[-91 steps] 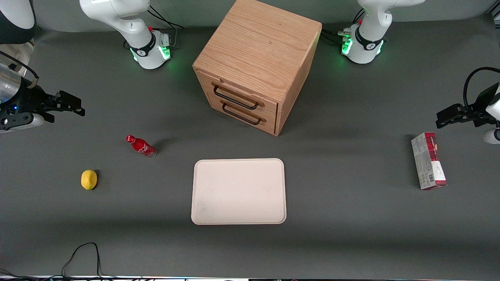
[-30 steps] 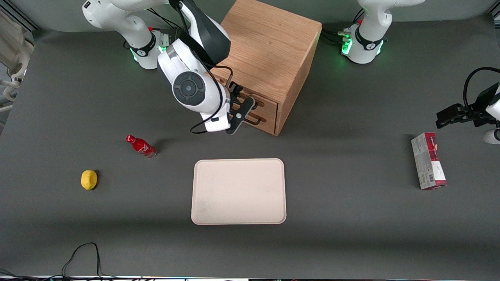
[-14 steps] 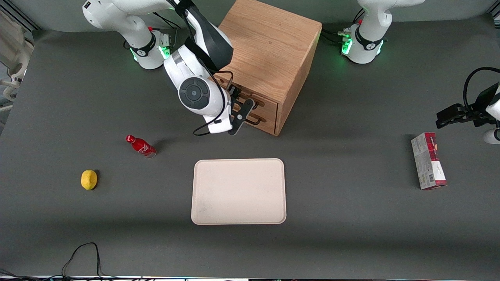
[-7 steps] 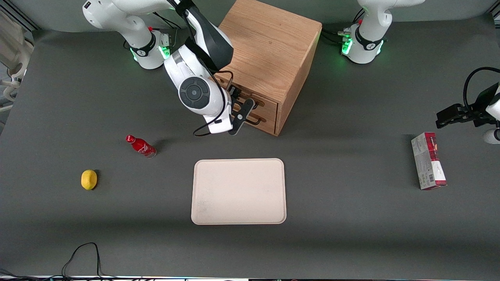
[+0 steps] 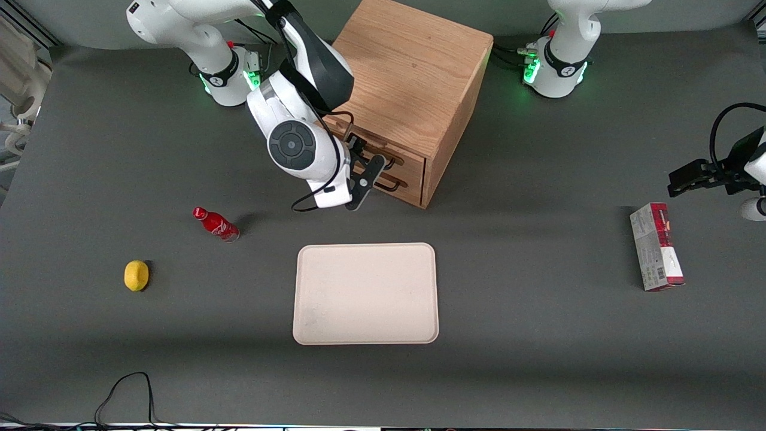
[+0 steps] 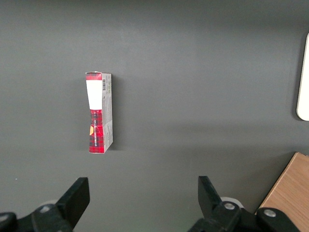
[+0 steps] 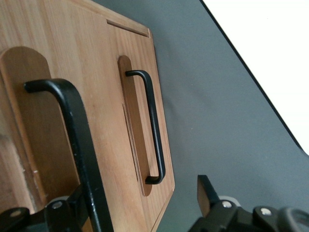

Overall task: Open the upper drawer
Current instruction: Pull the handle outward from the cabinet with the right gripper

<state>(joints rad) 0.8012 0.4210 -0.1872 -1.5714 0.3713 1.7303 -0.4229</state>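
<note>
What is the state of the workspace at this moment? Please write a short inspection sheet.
Surface: dark grey table, flat.
Job's things: upper drawer of the oak cabinet looks shut; its black handle lies between the fingers.
Clutter: red bottle and lemon toward the working arm's end; beige tray in front of the cabinet; red and white box toward the parked arm's end.
Grippers: gripper at the upper handle, open.
Cables: black loop at the table edge nearest the front camera; wrist cable.
Surroundings: pale chair-like object beyond the table's left edge.
</note>
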